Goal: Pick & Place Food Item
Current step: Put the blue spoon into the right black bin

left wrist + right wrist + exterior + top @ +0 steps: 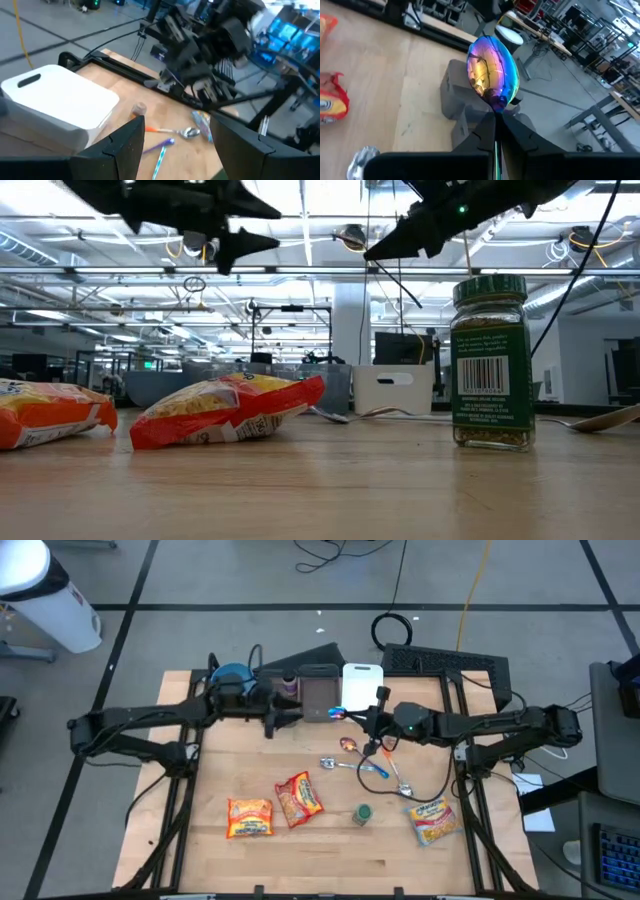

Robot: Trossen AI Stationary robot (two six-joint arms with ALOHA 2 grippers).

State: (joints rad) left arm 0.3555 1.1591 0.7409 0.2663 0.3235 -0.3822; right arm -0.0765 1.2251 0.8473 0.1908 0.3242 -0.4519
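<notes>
High view: noodle packs [298,800], jar [362,814], spoons [345,762] w/ bins [319,692] behind.

Left gripper [290,715] raised above the table's far-middle, arm reaching in from the left edge, fingers [131,145] parted, nothing between them. Right gripper [352,718] raised just opposite, tips pointing at the left one, arm stretched from the right edge, fingers [485,135] clamped on an iridescent spoon [492,72].
</notes>
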